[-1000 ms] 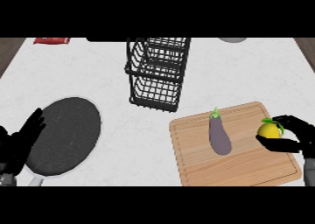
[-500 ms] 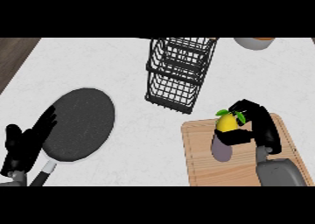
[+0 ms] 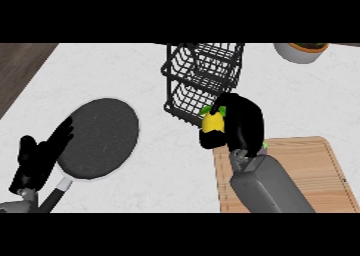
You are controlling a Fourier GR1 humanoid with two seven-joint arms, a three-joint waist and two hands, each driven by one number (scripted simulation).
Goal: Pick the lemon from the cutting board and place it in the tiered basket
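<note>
My right hand [image 3: 242,122] is curled round the yellow lemon [image 3: 212,123], holding it in the air just in front of the black wire tiered basket [image 3: 201,75]. The lemon shows at the hand's left side, with a green leaf on top. Below and behind the hand lies the wooden cutting board [image 3: 316,170] at the lower right; my grey forearm crosses its left part. My left hand [image 3: 39,157] rests open at the lower left, beside the black pan.
A black round frying pan [image 3: 98,137] lies left of centre, its handle pointing at the lower left. A white bowl [image 3: 301,50] stands at the top right. The dark counter edge runs down the far left. A bit of green shows under my right wrist.
My right hand has carried the lemon up and left, off the cutting board and close to the basket's front. The view has shifted; the eggplant is now hidden by my arm.
</note>
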